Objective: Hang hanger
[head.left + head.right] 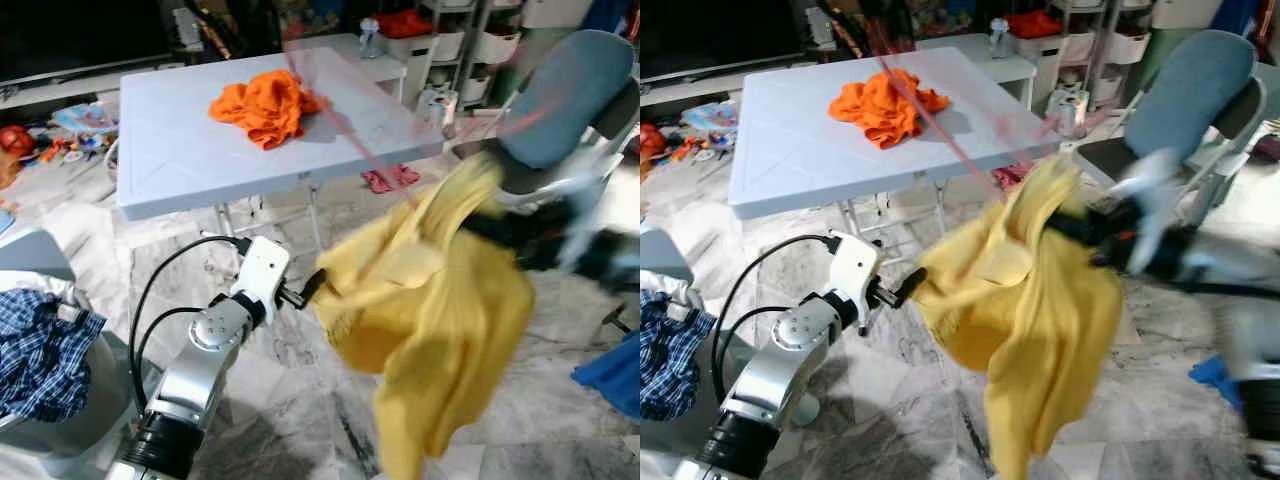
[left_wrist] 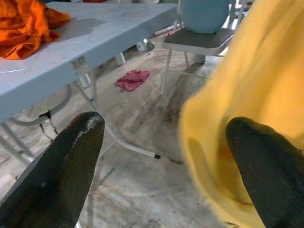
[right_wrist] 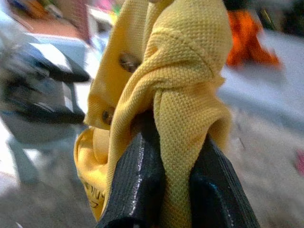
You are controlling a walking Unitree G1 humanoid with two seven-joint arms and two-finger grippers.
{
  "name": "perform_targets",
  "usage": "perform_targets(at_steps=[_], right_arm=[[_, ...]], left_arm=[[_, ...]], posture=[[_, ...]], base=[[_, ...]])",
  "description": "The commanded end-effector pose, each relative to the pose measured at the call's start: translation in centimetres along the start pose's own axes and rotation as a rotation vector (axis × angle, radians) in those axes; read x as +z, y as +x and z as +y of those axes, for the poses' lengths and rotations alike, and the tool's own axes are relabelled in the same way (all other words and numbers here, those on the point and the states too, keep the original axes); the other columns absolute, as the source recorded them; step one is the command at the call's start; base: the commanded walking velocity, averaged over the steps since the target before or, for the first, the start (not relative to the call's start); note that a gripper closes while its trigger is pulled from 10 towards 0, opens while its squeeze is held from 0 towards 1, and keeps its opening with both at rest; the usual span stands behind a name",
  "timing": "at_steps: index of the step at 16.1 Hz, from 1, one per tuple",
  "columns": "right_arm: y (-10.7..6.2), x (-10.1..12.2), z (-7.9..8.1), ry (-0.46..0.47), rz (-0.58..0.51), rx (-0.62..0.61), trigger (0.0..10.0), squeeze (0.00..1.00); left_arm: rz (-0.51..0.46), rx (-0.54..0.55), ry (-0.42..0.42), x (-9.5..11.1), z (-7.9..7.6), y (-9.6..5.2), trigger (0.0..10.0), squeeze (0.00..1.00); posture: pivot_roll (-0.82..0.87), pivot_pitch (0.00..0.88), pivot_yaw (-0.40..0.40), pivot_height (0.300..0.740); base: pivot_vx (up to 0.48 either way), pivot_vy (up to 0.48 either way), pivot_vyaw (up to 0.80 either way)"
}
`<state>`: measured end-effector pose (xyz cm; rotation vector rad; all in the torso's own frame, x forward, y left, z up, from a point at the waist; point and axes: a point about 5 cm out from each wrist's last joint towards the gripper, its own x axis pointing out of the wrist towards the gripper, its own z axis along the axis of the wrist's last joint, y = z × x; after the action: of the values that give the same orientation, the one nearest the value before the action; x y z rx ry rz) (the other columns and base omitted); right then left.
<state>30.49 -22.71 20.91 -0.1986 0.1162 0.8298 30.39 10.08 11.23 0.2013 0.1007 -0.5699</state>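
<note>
Right gripper [image 3: 175, 142] clamped on bunched top of yellow shirt [image 1: 430, 310], which hangs over floor beside table [image 1: 170, 150]. Left gripper [image 2: 166, 161], fingers apart, at shirt's side edge; red hanger [image 1: 940, 115] blurred above.

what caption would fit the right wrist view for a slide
Right gripper pinching a bunched fold of the yellow shirt, with the orange cloth blurred on the table behind.

Yellow knit shirt [image 1: 430, 320] with buttons hangs bunched and crumpled in mid-air above the marble floor. A thin pink hanger [image 1: 345, 125], blurred, rises from its upper fold. Fabric drapes downward in loose folds.
</note>
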Motion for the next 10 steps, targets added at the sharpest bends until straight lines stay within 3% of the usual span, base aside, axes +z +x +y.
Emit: perform_targets(at_steps=[1, 2, 6, 10], right_arm=[[0.6, 0.0, -0.2, -0.094, 0.03, -0.045, 10.0, 0.0], [1.2, -0.6, 0.2, -0.088, 0.038, -0.051, 10.0, 0.0], [2.0, -3.1, 0.0, -0.325, 0.164, -0.126, 10.0, 0.0], [1.7, -4.5, -0.7, -0.374, 0.22, -0.12, 10.0, 0.0]], left_arm=[[-0.03, -0.051, 0.03, 0.5, -0.7, -0.2, 10.0, 1.0], [-0.03, -0.08, 0.073, 0.4, -1.1, -0.3, 10.0, 1.0], [-0.061, -0.228, 0.118, 0.6, -2.6, -1.3, 10.0, 1.0], [-0.151, -0.291, 0.168, 1.3, -2.4, -2.5, 10.0, 1.0]], posture=[[-0.11, 0.0, -0.002, 0.74], [-0.1, 0.0, -0.005, 0.74], [-0.09, 0.0, -0.013, 0.74], [-0.09, 0.0, -0.011, 0.74]], base=[[0.0, 0.0, 0.0], [0.0, 0.0, 0.0], [0.0, 0.0, 0.0], [0.0, 0.0, 0.0]])
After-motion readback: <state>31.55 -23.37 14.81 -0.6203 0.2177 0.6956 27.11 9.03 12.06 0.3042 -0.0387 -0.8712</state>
